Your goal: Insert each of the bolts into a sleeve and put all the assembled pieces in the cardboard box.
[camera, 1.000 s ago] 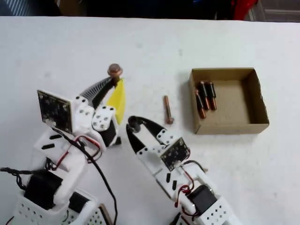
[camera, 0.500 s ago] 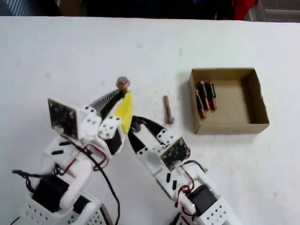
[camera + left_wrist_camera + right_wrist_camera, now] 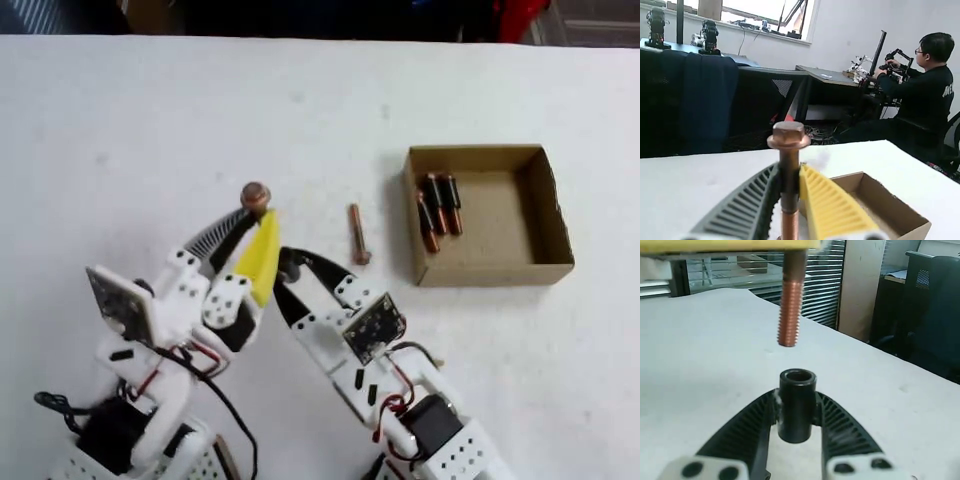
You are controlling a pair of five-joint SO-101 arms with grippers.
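Note:
My left gripper point(image 3: 250, 216), with one grey and one yellow finger, is shut on a copper bolt point(image 3: 255, 195) held upright, head up point(image 3: 786, 142). My right gripper point(image 3: 286, 266) has black fingers and is shut on a black sleeve point(image 3: 797, 405), bore facing up. In the right wrist view the bolt's threaded end point(image 3: 789, 310) hangs a short way above the sleeve's mouth, slightly off to one side. A second copper bolt point(image 3: 357, 235) lies loose on the table. The cardboard box point(image 3: 555, 215) at the right holds three assembled pieces point(image 3: 438, 212).
The white table point(image 3: 150, 110) stretches wide behind and to the left of the arms. The loose bolt lies between the grippers and the box's near wall point(image 3: 412, 225). The box corner point(image 3: 900, 220) sits just beyond the yellow finger point(image 3: 830, 205).
The left arm has carried the bolt nearer and to the right, from the open table to just beside the right gripper. The right arm and its sleeve have stayed still.

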